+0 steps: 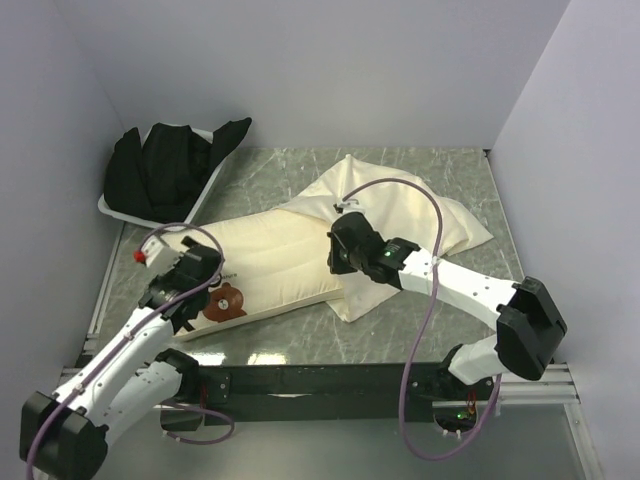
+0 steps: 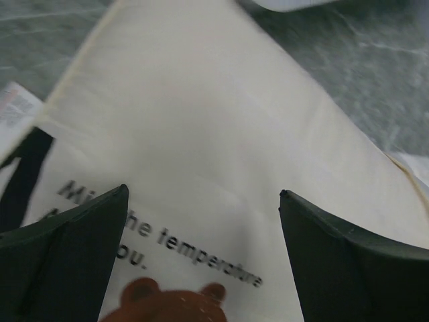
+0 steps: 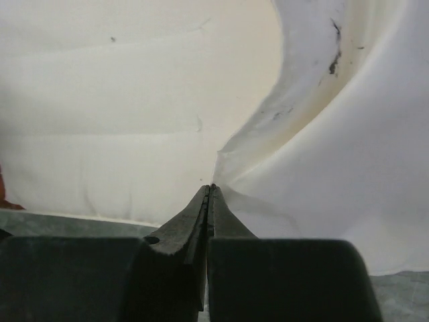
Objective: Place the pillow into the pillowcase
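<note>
The pillow point(image 1: 270, 262) lies flat across the table, its bear cartoon point(image 1: 227, 300) and lettering at the near-left end. The pillowcase point(image 1: 400, 205) lies wrinkled at the back right, its mouth over the pillow's far end. My left gripper point(image 1: 203, 288) is open over the bear end; the left wrist view shows the fingers point(image 2: 74, 248) wide apart above the pillow point(image 2: 201, 134) and the bear point(image 2: 167, 305). My right gripper point(image 1: 338, 260) is shut on the pillowcase's edge; the right wrist view shows its tip point(image 3: 212, 191) pinching the cloth point(image 3: 335, 174) beside the pillow point(image 3: 120, 134).
A bundled black cloth point(image 1: 165, 165) fills a white tray point(image 1: 108, 208) at the back left. Grey walls close in the left, back and right. The green marbled table point(image 1: 400, 330) shows in front of the pillow.
</note>
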`<state>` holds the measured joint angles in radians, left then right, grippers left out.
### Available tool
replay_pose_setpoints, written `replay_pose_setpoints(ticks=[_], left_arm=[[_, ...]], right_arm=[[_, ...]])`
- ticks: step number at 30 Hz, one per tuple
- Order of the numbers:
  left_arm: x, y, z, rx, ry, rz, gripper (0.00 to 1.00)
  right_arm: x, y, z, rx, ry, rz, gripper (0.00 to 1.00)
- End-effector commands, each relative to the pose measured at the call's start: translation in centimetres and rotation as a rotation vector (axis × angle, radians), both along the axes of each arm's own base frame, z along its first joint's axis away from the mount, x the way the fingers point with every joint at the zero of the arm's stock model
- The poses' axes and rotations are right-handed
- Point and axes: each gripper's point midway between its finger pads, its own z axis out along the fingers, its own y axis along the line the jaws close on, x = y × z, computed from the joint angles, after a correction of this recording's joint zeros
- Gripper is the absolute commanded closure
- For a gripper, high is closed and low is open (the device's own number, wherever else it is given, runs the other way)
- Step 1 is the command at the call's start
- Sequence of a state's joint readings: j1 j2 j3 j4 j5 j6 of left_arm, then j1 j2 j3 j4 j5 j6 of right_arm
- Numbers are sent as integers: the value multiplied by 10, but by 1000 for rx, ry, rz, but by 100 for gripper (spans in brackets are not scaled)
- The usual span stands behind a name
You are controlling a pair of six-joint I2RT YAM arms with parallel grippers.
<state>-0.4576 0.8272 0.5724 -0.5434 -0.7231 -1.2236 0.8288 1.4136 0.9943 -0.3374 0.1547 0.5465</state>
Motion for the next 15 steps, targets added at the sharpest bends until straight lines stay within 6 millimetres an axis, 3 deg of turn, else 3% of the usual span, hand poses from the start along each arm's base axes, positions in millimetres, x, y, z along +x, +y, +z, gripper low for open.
replay_pose_setpoints(ticks=[1, 4, 9, 11, 15], left_arm=[[-22, 31, -35, -25, 98, 118, 1], [-32, 51, -35, -8, 97, 208, 1], [-41, 68, -24, -2, 68, 327, 1], [-48, 75, -31, 41, 124, 364, 1], [-38, 73, -42, 17, 153, 384, 0]], right_arm=[[14, 18, 24, 42, -45, 31, 100], [13, 22, 21, 41, -33, 48, 100], [13, 25, 12, 37, -13, 57, 100], [13, 25, 11, 37, -13, 57, 100], [13, 28, 11, 47, -9, 61, 100]])
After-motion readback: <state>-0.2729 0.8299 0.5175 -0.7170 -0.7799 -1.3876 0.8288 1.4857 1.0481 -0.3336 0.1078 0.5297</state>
